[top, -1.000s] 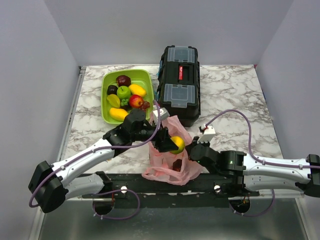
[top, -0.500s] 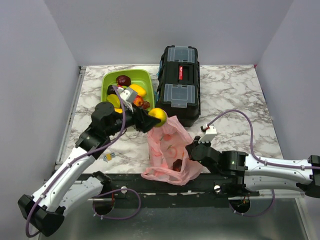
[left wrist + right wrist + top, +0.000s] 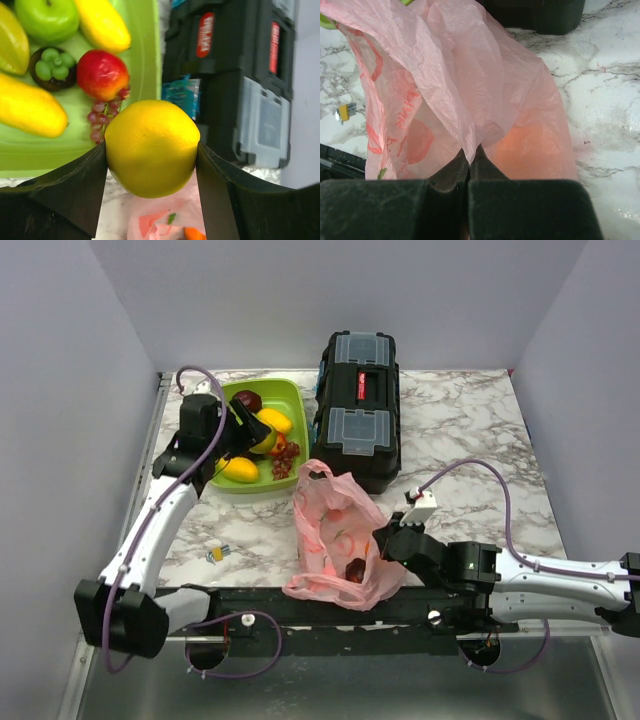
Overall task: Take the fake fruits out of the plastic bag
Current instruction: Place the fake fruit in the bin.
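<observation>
The yellow-green fake fruit (image 3: 150, 135) sits clamped between my left gripper's (image 3: 151, 151) black fingers. In the top view this left gripper (image 3: 256, 436) hangs over the lime-green tray (image 3: 292, 398), well left of the plastic bag (image 3: 335, 530). The pink bag lies slumped near the table's front edge. My right gripper (image 3: 469, 149) is shut on a fold of the bag (image 3: 470, 75) at its right side. Through the film an orange shape (image 3: 532, 142) and a dark red fruit (image 3: 353, 568) show inside.
The tray holds several fruits, among them a red apple (image 3: 101, 74), a green apple (image 3: 46, 19) and yellow ovals (image 3: 30, 107). A black toolbox (image 3: 358, 405) stands right of the tray, just behind the bag. A small yellow clip (image 3: 217, 554) lies front left.
My left arm has swung away from the bag to the back left, carrying the yellow-green fruit, and now holds it over the tray. The right gripper has kept its hold on the bag.
</observation>
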